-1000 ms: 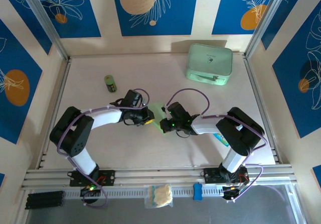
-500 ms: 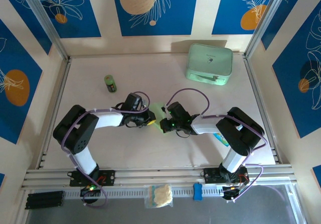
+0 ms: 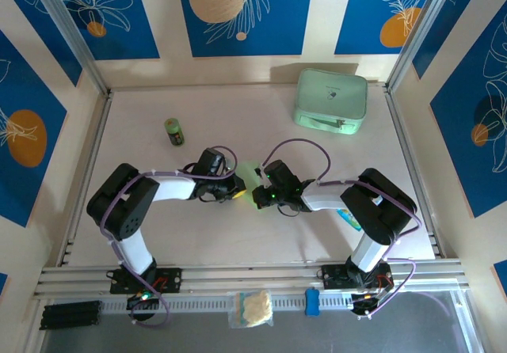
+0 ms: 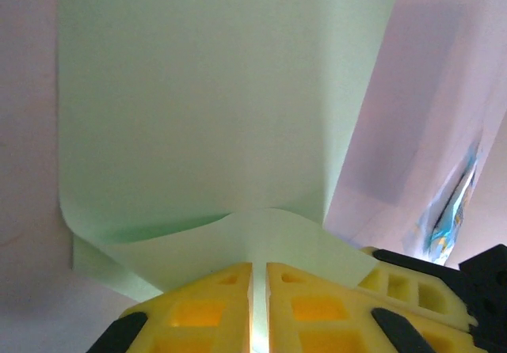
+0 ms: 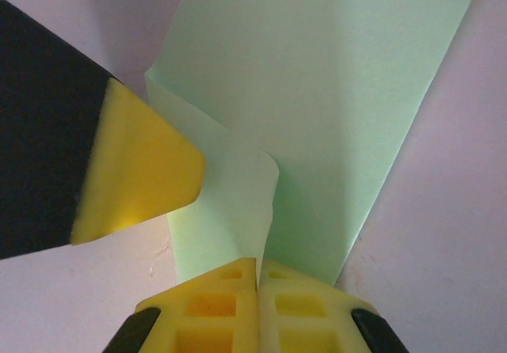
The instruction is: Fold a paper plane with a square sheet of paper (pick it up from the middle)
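Observation:
The square sheet of paper [image 3: 249, 174], thin and pale green, lies mid-table between my two grippers. My left gripper [image 3: 236, 189] meets its left side and my right gripper [image 3: 258, 196] its lower right. In the left wrist view the sheet [image 4: 198, 92] lies flat ahead. Its near edge curls up into my left gripper [image 4: 259, 267], whose jaws are still slightly open around it. In the right wrist view a raised flap of the sheet [image 5: 333, 92] runs into my right gripper [image 5: 258, 263], shut on it. A yellow left fingertip [image 5: 135, 167] sits just left of that flap.
A thick mint-green case [image 3: 331, 100] stands at the back right. A small green bottle [image 3: 174, 131] stands at the back left. A blue packet [image 3: 349, 219] lies by the right arm, and the left wrist view shows the packet [image 4: 451, 210] too. The front rail holds a small bag [image 3: 252, 307].
The left arm's elbow has drifted slightly right and the left jaws have closed a little further around the paper's edge. The right arm has not moved.

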